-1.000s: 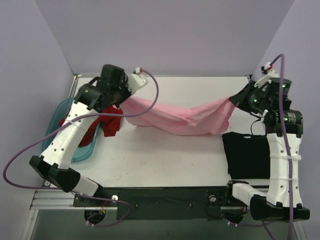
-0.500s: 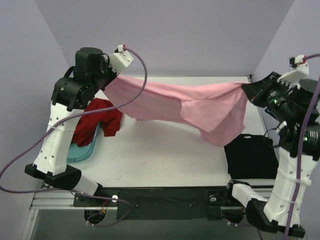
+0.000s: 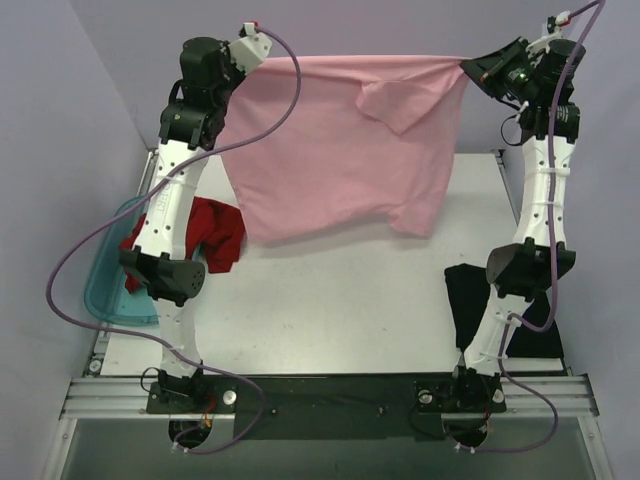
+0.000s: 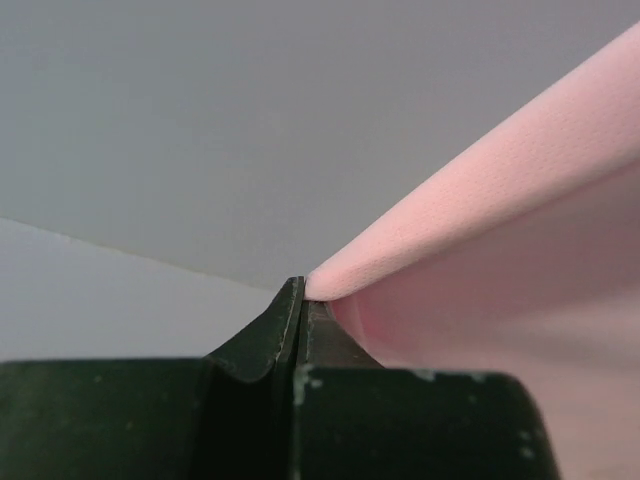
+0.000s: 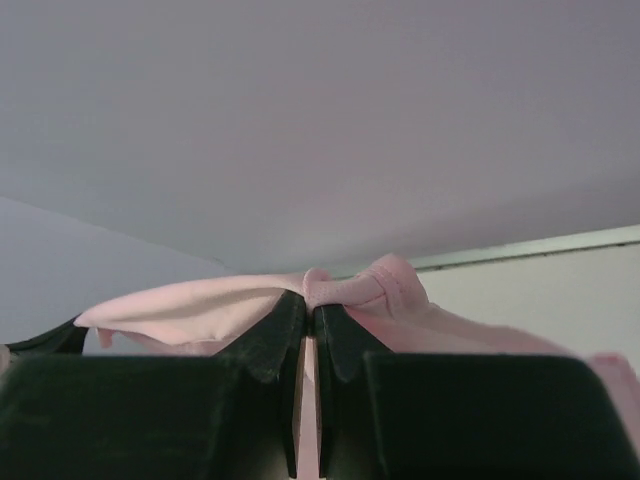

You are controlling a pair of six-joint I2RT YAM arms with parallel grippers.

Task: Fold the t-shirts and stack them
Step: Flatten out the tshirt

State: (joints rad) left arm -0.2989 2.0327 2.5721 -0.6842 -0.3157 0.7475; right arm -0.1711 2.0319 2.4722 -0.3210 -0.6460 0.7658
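**A:** What's the setting?

**B:** A white tabletop (image 3: 330, 300), boxed in by plain pale lilac walls (image 3: 400, 25) at the back and both sides.

**A:** Any containers?

**B:** One, a translucent teal bin (image 3: 100, 295) at the tabletop's left edge. The dark red t-shirt (image 3: 218, 235) lies crumpled there, spilling over the bin's rim onto the tabletop. The left arm crosses in front of it, so I cannot tell how much lies inside.

**A:** And the pink one?

**B:** The pink t-shirt (image 3: 340, 150) hangs over the far half of the tabletop, spread like a curtain between the two raised arms. Its lower hem is loose and uneven.

**A:** The pincers?

**B:** The left gripper (image 3: 238, 62) is clenched on the shirt's top left corner; its wrist view shows the jaws pressed together on a fold of pink cloth. The right gripper (image 3: 470, 68) is clamped on the top right corner, with bunched fabric pinched at its tips.

**A:** The black one?

**B:** The black t-shirt (image 3: 470, 300) lies flat at the tabletop's near right corner, partly hidden behind the right arm.
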